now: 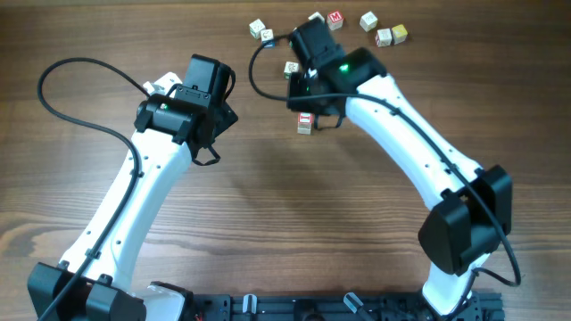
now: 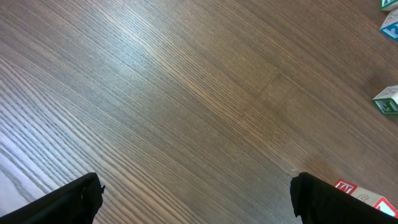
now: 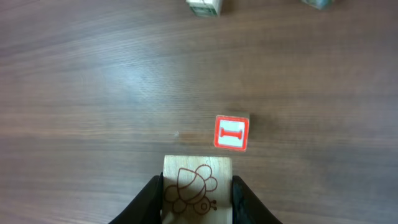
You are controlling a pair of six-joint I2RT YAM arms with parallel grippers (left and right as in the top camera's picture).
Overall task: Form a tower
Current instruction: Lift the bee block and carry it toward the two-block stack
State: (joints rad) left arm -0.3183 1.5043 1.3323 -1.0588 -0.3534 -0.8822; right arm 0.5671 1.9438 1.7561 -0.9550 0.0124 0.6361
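Short pale wooden cube tower (image 1: 305, 122), red-lettered on top, is stood on the wood-grain desk (image 1: 268, 205) beside the right claw (image 3: 198, 190), clamped on a bee-printed wooden cube (image 3: 198, 169). Loose alphabet cubes (image 1: 368, 20) are scattered beyond; left claw (image 2: 196, 186) is spread wide.

Looked like a robotics lab bench rather than a home or a shop. Showed a left arm (image 1: 134, 205) and a right arm (image 1: 401, 125), both white and black, fixed to a black mounting rail (image 1: 268, 308) at the near edge of a wood-grain table (image 1: 268, 223). Carried a green status light (image 1: 343, 67) on the right arm. Held only small wooden alphabet cubes (image 1: 368, 20), scattered at the far middle.
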